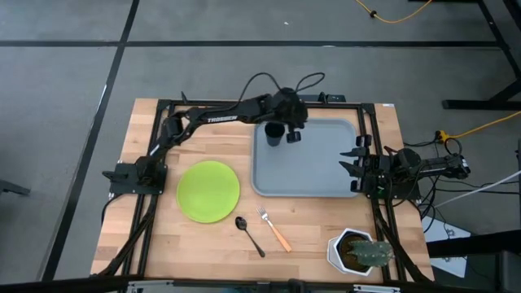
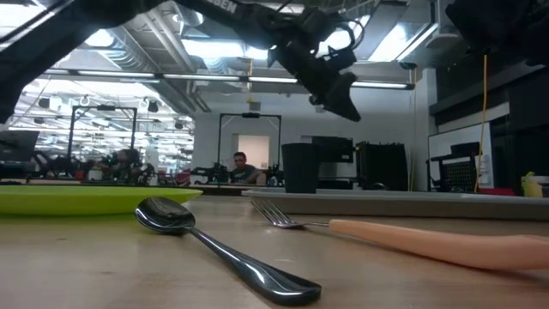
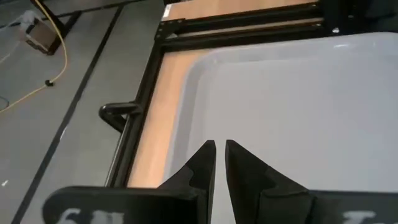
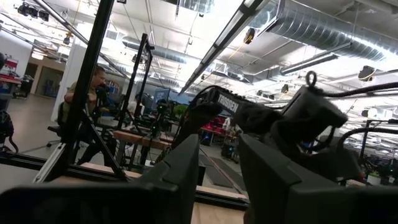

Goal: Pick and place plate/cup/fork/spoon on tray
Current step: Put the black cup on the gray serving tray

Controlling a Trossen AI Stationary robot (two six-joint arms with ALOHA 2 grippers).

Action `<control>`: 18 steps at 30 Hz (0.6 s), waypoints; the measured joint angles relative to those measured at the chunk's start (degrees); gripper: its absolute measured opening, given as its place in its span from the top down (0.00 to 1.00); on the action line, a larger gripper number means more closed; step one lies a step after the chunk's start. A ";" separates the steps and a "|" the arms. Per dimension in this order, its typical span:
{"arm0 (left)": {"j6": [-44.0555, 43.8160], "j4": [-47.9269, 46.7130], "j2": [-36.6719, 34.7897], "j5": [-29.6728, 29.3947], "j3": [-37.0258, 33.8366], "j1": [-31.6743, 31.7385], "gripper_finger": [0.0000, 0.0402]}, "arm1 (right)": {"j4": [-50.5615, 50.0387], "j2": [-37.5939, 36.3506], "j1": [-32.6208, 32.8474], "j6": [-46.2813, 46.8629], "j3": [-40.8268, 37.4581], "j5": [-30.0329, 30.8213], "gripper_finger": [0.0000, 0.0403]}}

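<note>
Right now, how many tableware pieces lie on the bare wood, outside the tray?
3: the plate left of the tray, the spoon and the fork in front. The cup is on the tray.

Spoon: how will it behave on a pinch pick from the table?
The spoon looks like glossy metal, so probably stiff and slippery between fingers. Its thin handle lies nearly flat on the wooden table, so it may skate or pivot when nudged. Its rounded bowl could rock.

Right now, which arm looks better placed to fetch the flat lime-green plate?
Probably the left. Its gripper hangs over the grey-blue tray beside the dark cup, and the plate lies on its side. The right gripper waits at the tray's right edge.
</note>
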 joint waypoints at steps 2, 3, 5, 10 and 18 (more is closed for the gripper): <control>1.01 -3.89 1.10 0.00 1.56 -0.06 0.93 | -0.07 0.00 -0.01 0.01 -0.01 0.00 0.70; 1.11 -4.89 1.52 -0.02 1.64 -0.09 0.93 | -0.09 0.00 -0.01 0.00 0.00 0.00 0.70; 1.09 -7.41 2.27 -0.14 1.62 -0.04 0.93 | -0.22 0.00 -0.01 0.01 -0.02 -0.02 0.70; 0.87 -10.32 3.25 -0.77 1.62 -0.36 0.93 | -0.34 0.00 -0.02 0.00 -0.01 0.00 0.70; 1.09 -14.51 3.20 -4.63 1.64 -1.20 0.93 | -1.18 0.00 -0.01 -0.04 -0.01 -0.02 0.70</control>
